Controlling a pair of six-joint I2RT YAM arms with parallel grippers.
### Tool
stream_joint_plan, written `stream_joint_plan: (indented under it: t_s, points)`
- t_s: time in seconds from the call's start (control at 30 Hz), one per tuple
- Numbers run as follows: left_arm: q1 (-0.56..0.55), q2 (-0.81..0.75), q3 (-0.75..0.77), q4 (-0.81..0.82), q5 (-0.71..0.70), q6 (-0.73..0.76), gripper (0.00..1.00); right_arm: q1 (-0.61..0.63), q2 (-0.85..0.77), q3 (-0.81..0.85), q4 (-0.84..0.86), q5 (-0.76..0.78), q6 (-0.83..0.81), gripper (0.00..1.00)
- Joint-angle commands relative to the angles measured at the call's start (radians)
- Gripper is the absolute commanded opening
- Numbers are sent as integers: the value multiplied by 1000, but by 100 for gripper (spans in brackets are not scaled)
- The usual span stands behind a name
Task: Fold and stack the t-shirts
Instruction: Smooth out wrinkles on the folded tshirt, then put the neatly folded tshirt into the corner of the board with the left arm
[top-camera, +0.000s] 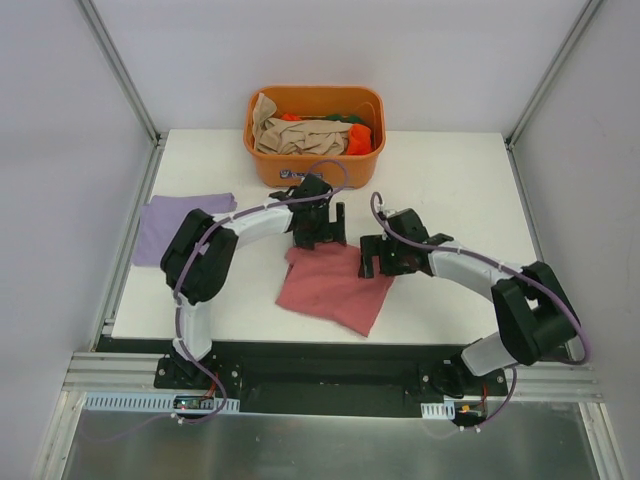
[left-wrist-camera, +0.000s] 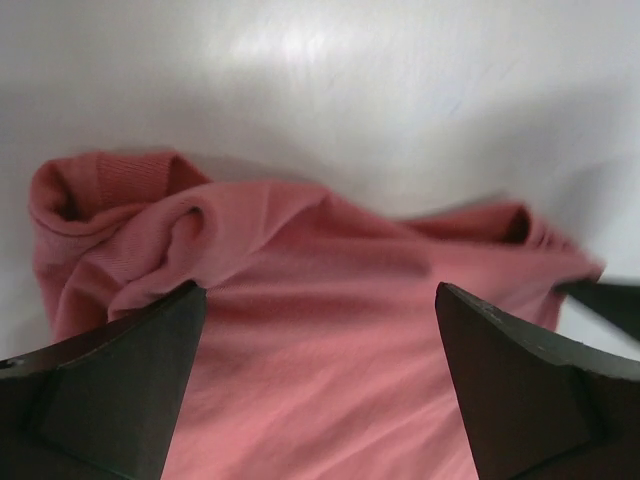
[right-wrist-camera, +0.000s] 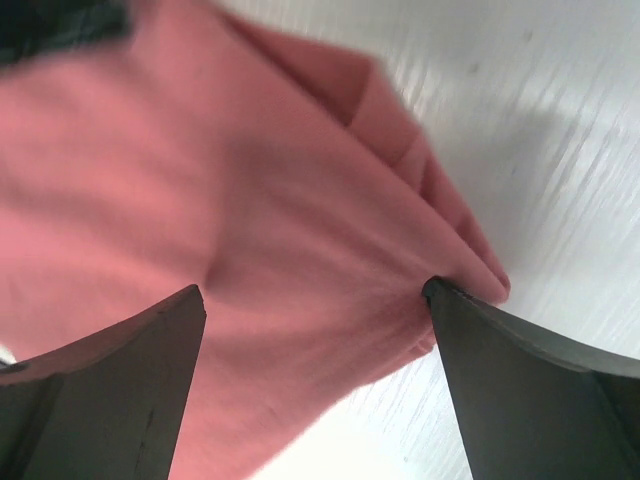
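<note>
A robotics lab test cell: a white bench (top-camera: 460, 180) enclosed by plain white wall panels (top-camera: 330, 50) on aluminium framing (top-camera: 120, 70), with a left arm (top-camera: 255, 218) and a right arm (top-camera: 465, 268), both cabled, bolted along its near edge.

Orange tub (top-camera: 315, 168) on white table (top-camera: 455, 190), far edge
</note>
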Motion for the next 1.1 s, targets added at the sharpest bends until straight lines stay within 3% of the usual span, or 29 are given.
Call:
stream_joint_plan:
  t_s: [0.0,0.2,0.4,0.6,0.8,0.9,1.07]
  points:
    - [7,-190,-202,-98,-80,-78,99,-15,105,74,-90,96,-100,96]
    - [-28,-411,-365,-97,-192,-124,99,-14,92,214,-140,56,-131,96]
    - [-27,-536,-444,-95,-254,-130,99,-14,-187,134,-170,133,-111,96]
    - [-25,-469,-459,-91,-171,-112,99,-18,-491,-33,-170,266,-81,96]
    - [-27,-363,-476,-60,-137,-138,99,-25,-600,-140,-173,326,-81,96]
    - [-30,-308,-474,-25,-166,-152,91,-28,-610,-154,-179,338,-84,96]
    - [-65,-216,-444,-13,-165,-167,54,-32,-594,-163,-182,406,-81,96]
